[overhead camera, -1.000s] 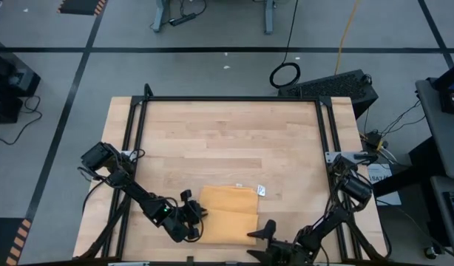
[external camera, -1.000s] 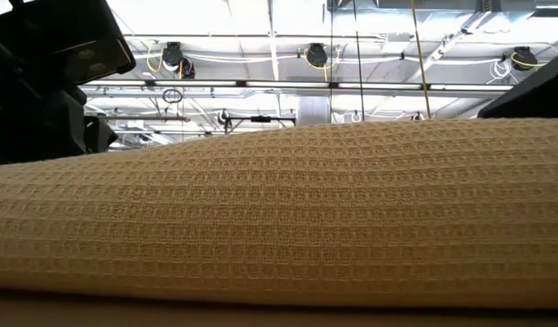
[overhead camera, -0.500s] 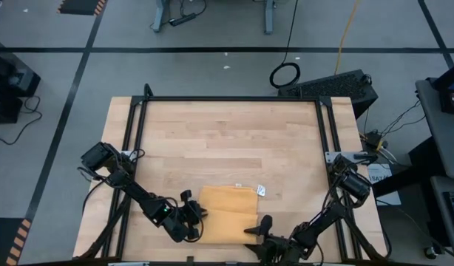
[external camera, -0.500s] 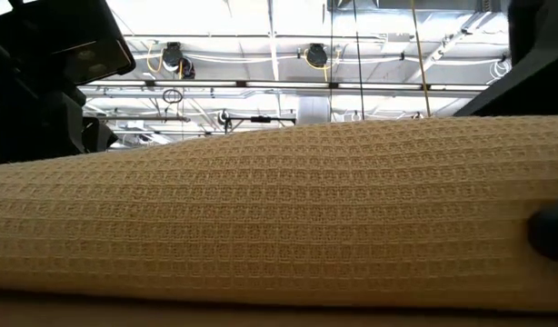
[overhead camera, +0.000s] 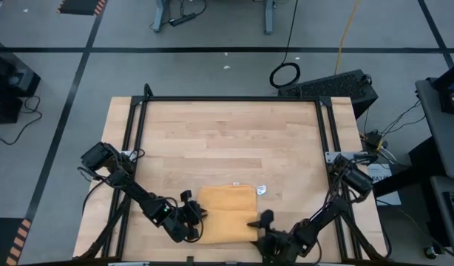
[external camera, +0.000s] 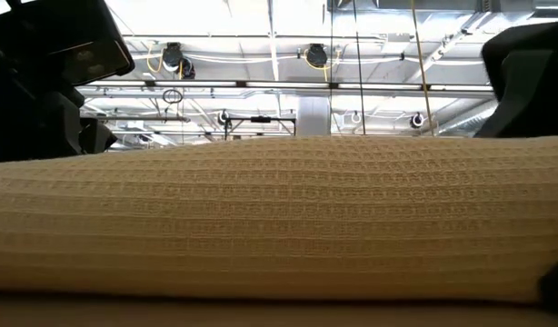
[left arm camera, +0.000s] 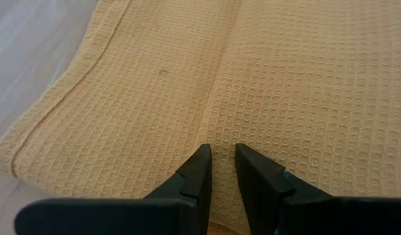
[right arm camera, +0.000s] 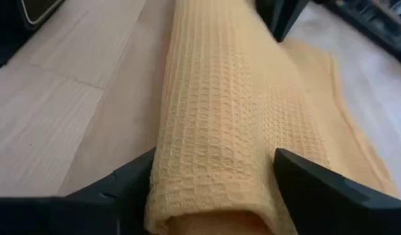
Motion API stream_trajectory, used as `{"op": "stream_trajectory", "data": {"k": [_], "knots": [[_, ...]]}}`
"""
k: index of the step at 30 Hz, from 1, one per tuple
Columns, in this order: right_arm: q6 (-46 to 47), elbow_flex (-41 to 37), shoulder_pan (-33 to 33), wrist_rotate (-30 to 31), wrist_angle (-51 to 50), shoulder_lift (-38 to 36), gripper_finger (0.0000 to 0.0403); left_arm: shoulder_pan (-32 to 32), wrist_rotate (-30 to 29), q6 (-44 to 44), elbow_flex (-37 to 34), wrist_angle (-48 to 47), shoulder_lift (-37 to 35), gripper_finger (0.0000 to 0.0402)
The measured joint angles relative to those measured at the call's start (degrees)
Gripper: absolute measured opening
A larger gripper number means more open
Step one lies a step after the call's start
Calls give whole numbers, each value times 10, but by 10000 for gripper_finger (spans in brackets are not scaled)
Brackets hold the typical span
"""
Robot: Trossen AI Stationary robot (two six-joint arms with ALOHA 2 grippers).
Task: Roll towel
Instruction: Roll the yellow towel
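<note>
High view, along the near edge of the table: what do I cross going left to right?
Left gripper at the towel's left end → towel, partly rolled → right gripper at its right end. The small white tag sits farther back, off this line.

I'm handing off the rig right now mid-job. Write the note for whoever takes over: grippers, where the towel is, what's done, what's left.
Left gripper: fingers nearly together, resting on the towel at its left end; no fabric visibly pinched between them.
Right gripper: fingers spread wide on either side of the rolled part, at the towel's right end.
Towel: near the table's front edge, between the two arms. The front portion is rolled into a tube; a flat stretch with the white tag lies beyond it.
Done: roll started.
Left: roll the remaining flat section, then release.
</note>
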Motion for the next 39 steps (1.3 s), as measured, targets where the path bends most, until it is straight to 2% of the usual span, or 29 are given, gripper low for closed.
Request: {"op": "stream_trajectory", "data": {"k": [5,12,15,18,22,25,28,36,39], "knots": [[-1,0,-15,-29,-3,-1,231,0,0,4,0,0,0,74],[-10,0,-30,-68,-2,-1,105,0,-1,1,0,1,-21,78],[-10,0,-34,-76,-1,-1,60,-5,0,22,0,-1,-53,96],[-10,0,-36,-77,-2,-1,30,-19,0,53,0,6,-92,131],[-6,0,-37,-75,-2,-1,21,-53,-21,125,2,72,-115,188],[-5,0,-40,-75,-1,-1,30,-83,-45,180,2,123,-84,222],[-6,-1,-44,-76,-1,-3,36,-104,-81,181,1,141,-33,247],[-8,-2,-52,-87,-5,-9,26,-118,-101,200,43,185,89,276],[-3,-2,-54,-90,-6,-12,27,-118,-133,219,60,177,120,277]]}}
